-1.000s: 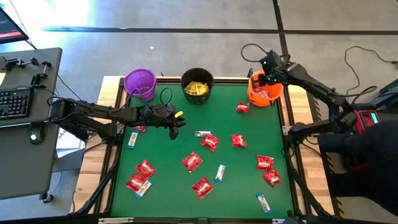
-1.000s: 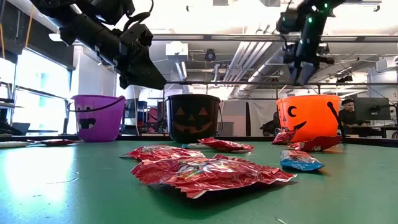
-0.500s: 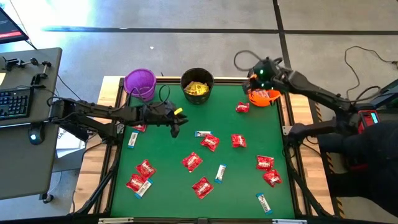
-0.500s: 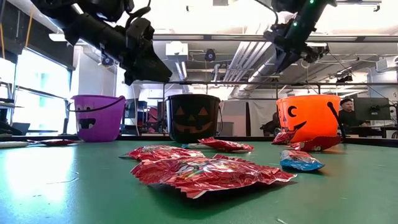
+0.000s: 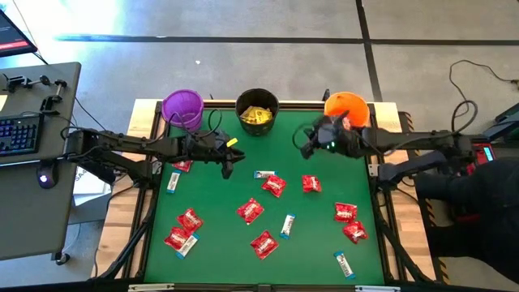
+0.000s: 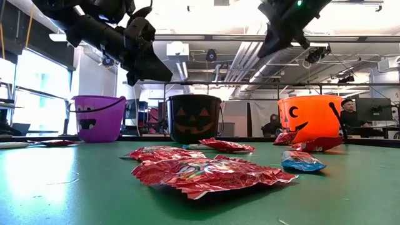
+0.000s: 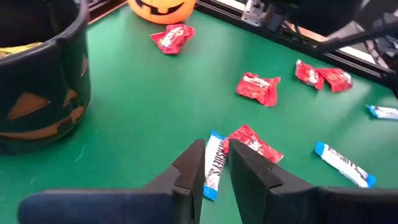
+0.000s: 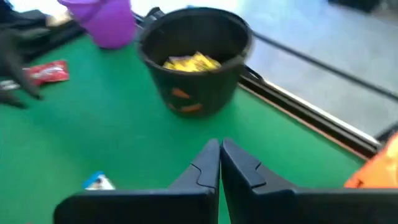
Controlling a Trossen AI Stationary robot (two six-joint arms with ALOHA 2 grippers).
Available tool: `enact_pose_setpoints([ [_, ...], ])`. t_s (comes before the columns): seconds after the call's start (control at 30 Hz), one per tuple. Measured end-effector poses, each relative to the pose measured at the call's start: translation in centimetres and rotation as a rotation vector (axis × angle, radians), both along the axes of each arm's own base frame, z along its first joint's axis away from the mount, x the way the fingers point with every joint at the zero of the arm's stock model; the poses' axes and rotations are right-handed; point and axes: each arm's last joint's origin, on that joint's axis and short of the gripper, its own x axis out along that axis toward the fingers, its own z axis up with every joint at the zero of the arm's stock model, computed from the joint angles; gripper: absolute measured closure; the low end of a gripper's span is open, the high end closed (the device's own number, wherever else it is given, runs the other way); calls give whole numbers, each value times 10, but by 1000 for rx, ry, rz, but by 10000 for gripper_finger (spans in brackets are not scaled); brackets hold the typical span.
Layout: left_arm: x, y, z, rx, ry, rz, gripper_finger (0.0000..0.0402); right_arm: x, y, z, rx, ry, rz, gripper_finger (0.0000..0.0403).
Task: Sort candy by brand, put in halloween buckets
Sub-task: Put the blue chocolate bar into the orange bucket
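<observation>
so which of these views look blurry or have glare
Right wrist view: soft with motion blur, the black bucket and purple bucket smeared. Low view: nearest red packet is fairly sharp, but ceiling lights blown out. Left wrist view: slightly soft. High view: glare on the floor at top left.

**Right wrist: black bucket ahead**

My right pincer sits closed and empty above the green worktop. Beyond it I see the black bucket holding yellow packets, the purple bucket, a red packet and a white-and-blue bar.
</observation>
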Motion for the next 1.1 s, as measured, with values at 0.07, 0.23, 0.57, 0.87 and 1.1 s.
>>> enact_pose_setpoints([
  [0.07,0,-1,0,0,5,-39,349,2,12,2,-13,-21,36,399],
  [0.23,0,-6,-3,20,34,-102,371,7,28,4,62,-93,111,392],
  [0.57,-2,-23,-8,-10,89,-258,401,9,48,3,149,-117,231,344],
  [0.87,-3,-30,-10,94,126,-251,392,24,67,-18,200,-54,261,282],
  [1.1,-2,-29,-11,114,138,-234,379,37,79,-32,221,-38,280,279],
])
